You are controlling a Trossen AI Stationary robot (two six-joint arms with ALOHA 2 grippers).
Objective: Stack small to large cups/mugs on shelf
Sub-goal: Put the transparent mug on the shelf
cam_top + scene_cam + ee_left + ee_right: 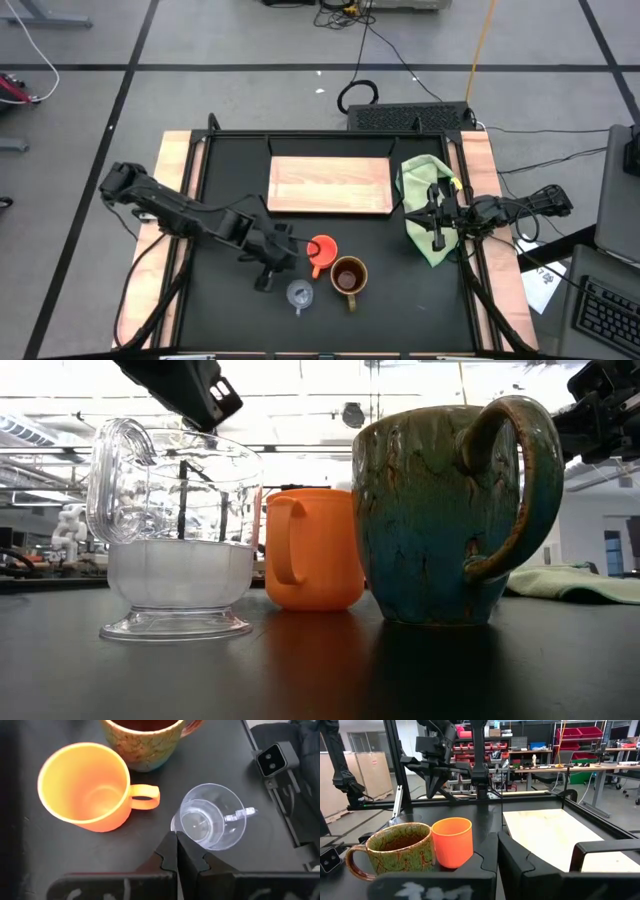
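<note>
Lower centre of the high view: clear glass cup (299, 294), orange mug (321, 250) and brown mug (348, 276) cluster off the shelf (330, 185); left gripper (268, 272) hovers beside them, fingers closed, empty; right gripper (437, 236), fingers closed, waits over green cloth (420, 180).

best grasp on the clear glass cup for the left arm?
Judgement: pinch the rim wall of the clear glass cup from above, one finger inside. It stands upright, mouth open, under the left gripper, whose fingers are shut. Choose the side away from its handle and the orange mug.
</note>
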